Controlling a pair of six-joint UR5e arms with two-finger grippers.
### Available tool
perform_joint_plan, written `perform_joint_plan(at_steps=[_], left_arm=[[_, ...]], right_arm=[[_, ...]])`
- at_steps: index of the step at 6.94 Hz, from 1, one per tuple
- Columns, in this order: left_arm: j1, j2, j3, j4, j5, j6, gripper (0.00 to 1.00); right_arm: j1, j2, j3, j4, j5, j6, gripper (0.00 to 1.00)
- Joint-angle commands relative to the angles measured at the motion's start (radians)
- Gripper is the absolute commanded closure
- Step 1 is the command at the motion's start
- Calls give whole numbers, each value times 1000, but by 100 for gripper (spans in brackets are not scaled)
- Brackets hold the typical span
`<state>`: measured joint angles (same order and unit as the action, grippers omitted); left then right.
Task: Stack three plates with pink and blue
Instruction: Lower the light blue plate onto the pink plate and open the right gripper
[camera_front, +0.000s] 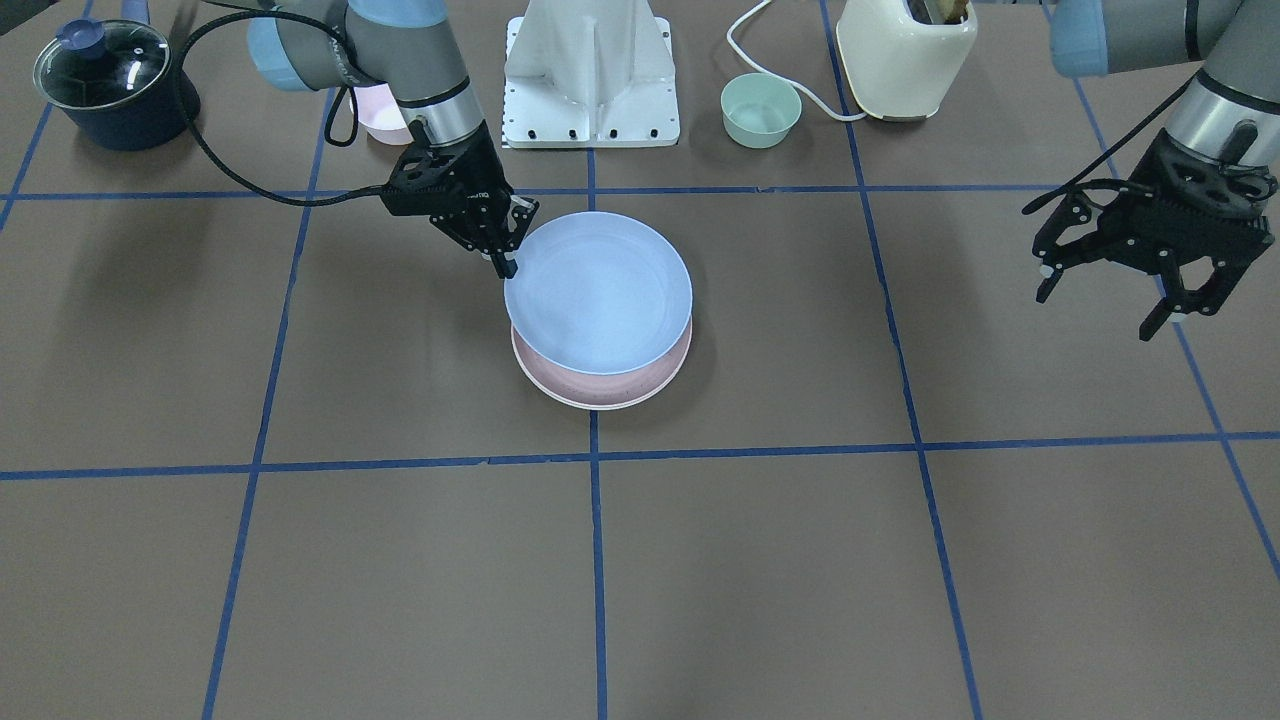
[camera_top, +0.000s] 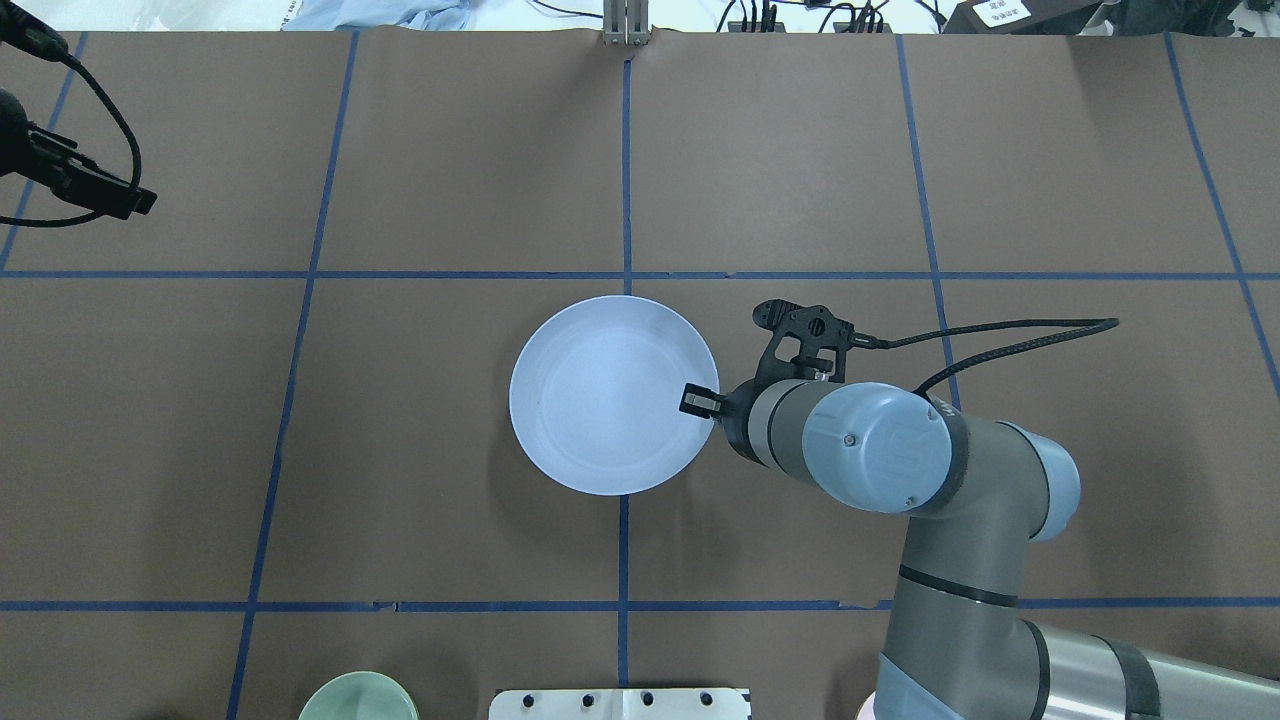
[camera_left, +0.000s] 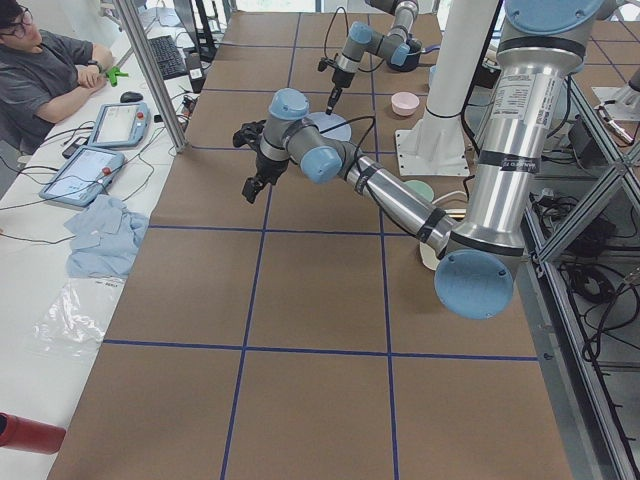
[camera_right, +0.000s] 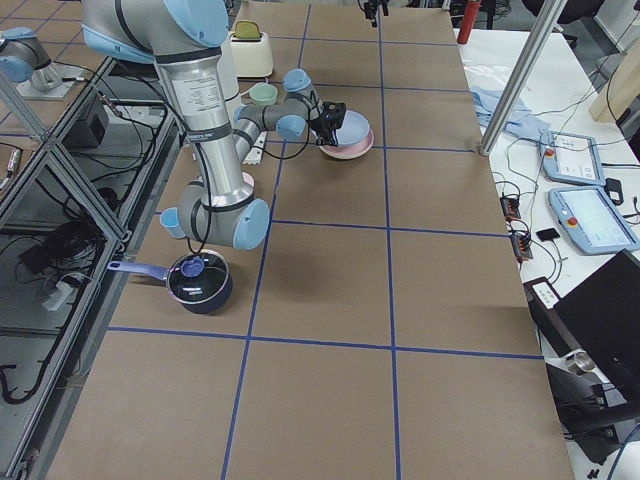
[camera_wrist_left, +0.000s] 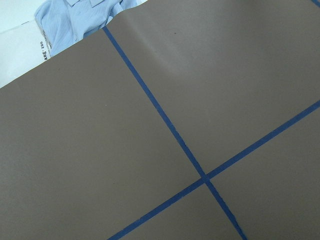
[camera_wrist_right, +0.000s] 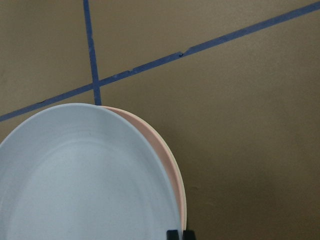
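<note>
We see the right fingers (camera_front: 503, 262) clenched on the rim of the light blue round matte plastic plate (camera_front: 598, 292), gripping it at the edge on the robot's right. This blue plate sits over the pale pink round plastic plate (camera_front: 556, 372), which lies on the cream round plastic plate (camera_front: 600, 406). The stack is near the middle of the brown counter (camera_front: 400, 580), just beside a crossing of blue tape lines (camera_front: 594, 458). In the front-facing view the blue plate is shifted toward the robot, so a crescent of pink and a thin cream rim show on the operators' side. We cannot tell whether the blue plate touches the pink one. From the right wrist view we look across the blue plate (camera_wrist_right: 85, 180) with the pink edge (camera_wrist_right: 160, 150) and cream edge (camera_wrist_right: 181, 192) curving beside it, and the fingertips (camera_wrist_right: 173, 234) show at the bottom edge. The left fingers (camera_front: 1165, 315) are spread wide, grasp nothing and hang above the counter, well apart from the plates. Along the robot's edge stand a small mint-green bowl (camera_front: 760, 110), a cream toaster (camera_front: 905, 55), a dark blue pot with a glass lid (camera_front: 110, 85) and a small pink bowl (camera_front: 380, 115), partly hidden behind the right arm.
</note>
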<state>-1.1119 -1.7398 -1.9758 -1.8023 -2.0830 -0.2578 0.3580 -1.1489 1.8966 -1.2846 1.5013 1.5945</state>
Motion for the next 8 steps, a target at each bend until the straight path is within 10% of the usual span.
perform_joint_plan(at_steps=[1, 3, 5, 8], left_arm=[[0, 11, -3, -5, -2, 0, 1], [1, 19, -8, -9, -3, -1, 0], [1, 20, -6, -9, -3, -6, 0], [0, 129, 12, -11, 6, -14, 0]], right_arm=[[-1, 23, -40, -2, -26, -7, 100], [6, 21, -56, -2, -38, -10, 100], [6, 21, -65, -4, -67, -25, 1], [196, 73, -50, -164, 140, -198, 0]])
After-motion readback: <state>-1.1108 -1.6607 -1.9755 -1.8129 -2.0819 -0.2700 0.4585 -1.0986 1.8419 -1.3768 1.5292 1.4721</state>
